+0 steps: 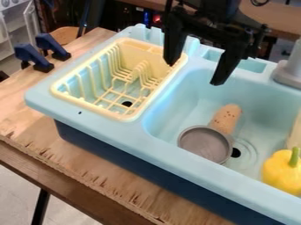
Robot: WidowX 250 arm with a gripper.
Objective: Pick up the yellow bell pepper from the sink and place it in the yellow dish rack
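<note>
Toy sink: light blue, deep basin at the right; any descent here wants a steep line, well clear of that raised rim.

Drying rack: pale yellow, slotted, over at the left; the near-left finger hangs above its far right corner, so swing right before dropping.

Gripper: up at the far side, and it's released, fingers spread wide, nothing between them; centre first, lower second, close slowly.

Gray pan: down in the basin, round, dull, shallow, with a thin rim; a pinch across that rim looks surer than spanning the whole bowl.

Yellow pepper: glossy and plump, green stem up, near right; give it room.

Brown piece: here's the one just beyond the pan, in the basin, oblong, rounded, dark-specked, its near end right against the pan; fingers across its narrow width, please, and mind the pan.

Drain hole: small, dark, just right of the pan.
</note>
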